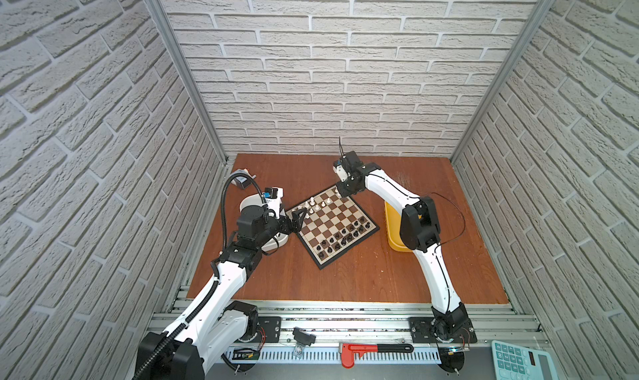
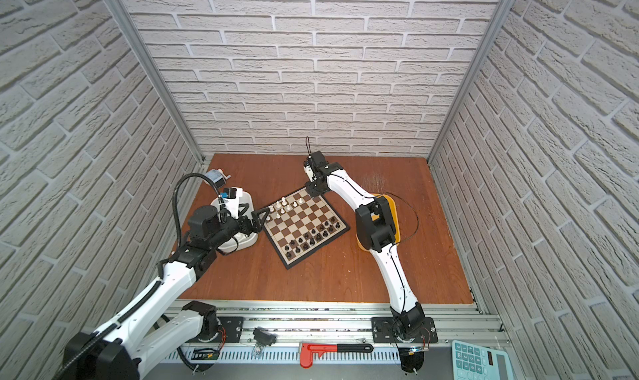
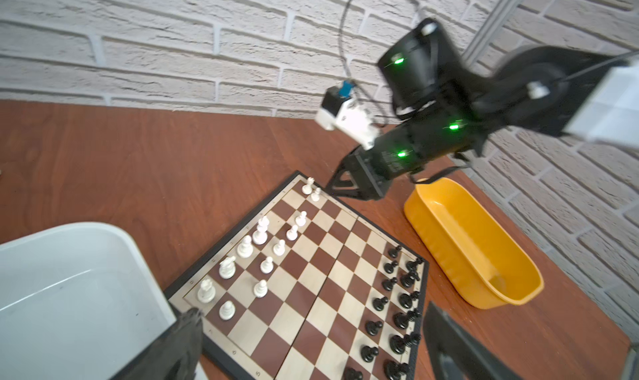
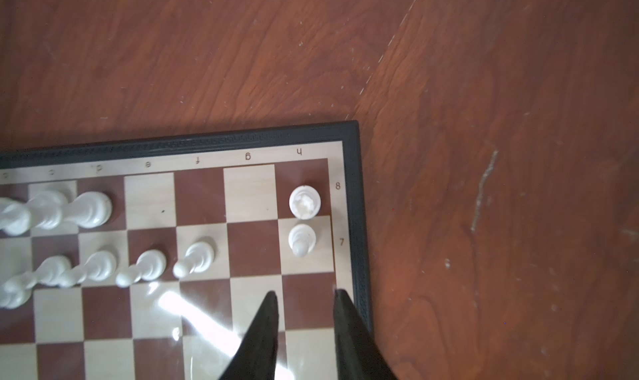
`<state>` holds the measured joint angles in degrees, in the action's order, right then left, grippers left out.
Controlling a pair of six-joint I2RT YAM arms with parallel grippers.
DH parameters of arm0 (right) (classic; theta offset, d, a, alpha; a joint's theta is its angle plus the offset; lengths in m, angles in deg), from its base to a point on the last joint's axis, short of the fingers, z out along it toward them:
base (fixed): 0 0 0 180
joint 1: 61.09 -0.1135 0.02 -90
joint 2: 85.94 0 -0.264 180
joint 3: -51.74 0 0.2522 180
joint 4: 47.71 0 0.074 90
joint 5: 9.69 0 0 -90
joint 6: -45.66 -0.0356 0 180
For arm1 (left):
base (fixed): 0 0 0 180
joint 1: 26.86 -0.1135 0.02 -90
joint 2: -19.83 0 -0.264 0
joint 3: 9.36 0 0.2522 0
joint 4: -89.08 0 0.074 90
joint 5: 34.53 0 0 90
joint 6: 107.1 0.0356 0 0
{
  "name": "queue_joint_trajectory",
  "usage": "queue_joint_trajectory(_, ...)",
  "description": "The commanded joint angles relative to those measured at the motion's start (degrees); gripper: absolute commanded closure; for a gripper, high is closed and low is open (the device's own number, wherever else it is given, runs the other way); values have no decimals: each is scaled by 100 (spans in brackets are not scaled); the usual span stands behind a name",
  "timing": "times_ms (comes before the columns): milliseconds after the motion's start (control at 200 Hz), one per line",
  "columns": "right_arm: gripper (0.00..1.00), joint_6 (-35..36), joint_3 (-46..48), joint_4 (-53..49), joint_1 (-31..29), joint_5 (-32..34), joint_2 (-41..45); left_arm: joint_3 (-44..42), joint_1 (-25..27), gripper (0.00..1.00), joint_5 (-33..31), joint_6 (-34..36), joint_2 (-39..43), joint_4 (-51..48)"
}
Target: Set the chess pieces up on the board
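Note:
The board [image 1: 332, 222] lies turned at an angle on the wooden table. White chess pieces [image 1: 316, 207] stand along its far left side, black ones [image 1: 345, 234] in two rows along its near right side. My right gripper [image 4: 305, 293] hovers open and empty over the board's far corner. Just beyond its tips stand a white pawn [image 4: 302, 240] and a white rook [image 4: 305, 202] in the corner. My left gripper [image 1: 300, 222] is wide open at the board's left corner, holding nothing. In the left wrist view its fingers [image 3: 186, 330] frame the board [image 3: 311, 292].
A yellow tub [image 1: 392, 229] sits right of the board, partly under the right arm. A white tub [image 3: 69, 292] sits left of it, under the left arm. A red-headed pipe wrench [image 1: 366, 352] and a calculator [image 1: 518, 361] lie on the front rail.

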<state>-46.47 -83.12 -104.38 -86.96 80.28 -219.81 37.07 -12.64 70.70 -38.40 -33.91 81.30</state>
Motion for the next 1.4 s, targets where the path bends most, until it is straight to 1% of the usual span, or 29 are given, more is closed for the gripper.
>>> queue_joint_trajectory(0,54,-102,996,1293,37,-44,1511,434,-376,2,-593,-411,-94,-819)
queue_joint_trajectory(65,41,-274,1962,2155,145,-178,2272,687,-744,2,-590,-602,-269,-1631)
queue_joint_trajectory(70,39,-281,2026,2217,157,-206,2327,706,-771,1,-577,-611,-291,-1699)
queue_joint_trajectory(80,31,-304,2169,2360,164,-238,2415,748,-826,2,-546,-630,-327,-1831)
queue_joint_trajectory(95,23,-322,2324,2511,176,-284,2546,803,-889,2,-513,-647,-383,-2013)
queue_joint_trajectory(105,19,-334,2419,2581,184,-321,2619,838,-937,3,-503,-658,-410,-2162)
queue_joint_trajectory(120,15,-356,2519,2656,188,-345,2694,883,-991,4,-495,-683,-458,-2353)
queue_joint_trajectory(190,12,-326,2719,2717,196,-499,2927,1027,-1056,9,-622,-733,-604,-3074)
queue_joint_trajectory(245,10,-280,2902,2771,196,-662,3047,1089,-1024,14,-532,-720,-638,-3409)
queue_joint_trajectory(295,9,-314,3119,2803,216,-564,3115,1119,-932,16,-441,-712,-542,-3546)
queue_joint_trajectory(335,9,-374,3230,2724,279,-324,3112,1146,-787,18,-482,-732,-423,-3649)
queue_joint_trajectory(385,13,-550,3402,2621,445,-250,3092,1220,-549,20,-570,-835,-310,-3791)
queue_joint_trajectory(445,16,-772,3678,2674,724,-613,3096,1283,-78,23,-716,-1038,-245,-3961)
queue_joint_trajectory(490,20,-868,3886,2775,850,-732,3065,1295,349,31,-960,-1237,-258,-4069)
queue_joint_trajectory(525,25,-923,3997,2836,923,-769,3008,1275,659,39,-1137,-1423,-296,-4133)
queue_joint_trajectory(545,27,-941,4025,2858,961,-805,2964,1255,817,42,-1209,-1530,-333,-4139)
queue_joint_trajectory(610,36,-977,3952,2780,1043,-786,2750,1146,1281,47,-1385,-1805,-477,-4061)
queue_joint_trajectory(670,41,-986,3763,2600,1066,-528,2475,1079,1685,52,-1738,-2012,-664,-4015)
queue_joint_trajectory(715,47,-1021,3707,2624,1103,-455,2277,1006,1875,53,-1906,-2144,-822,-3911)
queue_joint_trajectory(720,48,-1028,3703,2624,1107,-459,2255,996,1905,54,-1921,-2156,-849,-3898)
queue_joint_trajectory(755,53,-1044,3646,2634,1147,-490,2106,919,2024,56,-1962,-2252,-961,-3758)
queue_joint_trajectory(840,61,-1052,3446,2510,1170,-202,1688,762,2152,62,-2038,-2468,-1238,-3424)
queue_joint_trajectory(930,65,-1023,3394,2499,1174,16,1524,682,2248,73,-2304,-2612,-1531,-3272)
queue_joint_trajectory(970,67,-998,3387,2490,1167,64,1482,673,2293,76,-2462,-2649,-1662,-3228)
queue_joint_trajectory(1045,68,-951,3382,2450,1174,101,1387,616,2321,79,-2544,-2651,-1878,-2997)
queue_joint_trajectory(1155,71,-895,3394,2324,1144,-90,1290,549,2318,82,-2681,-2676,-2238,-2685)
queue_joint_trajectory(1315,73,-830,3850,2397,1089,-391,1443,512,2324,84,-2843,-2669,-2611,-2298)
queue_joint_trajectory(1395,75,-723,4072,2347,1019,-434,1559,507,2323,83,-2876,-2585,-2778,-2102)
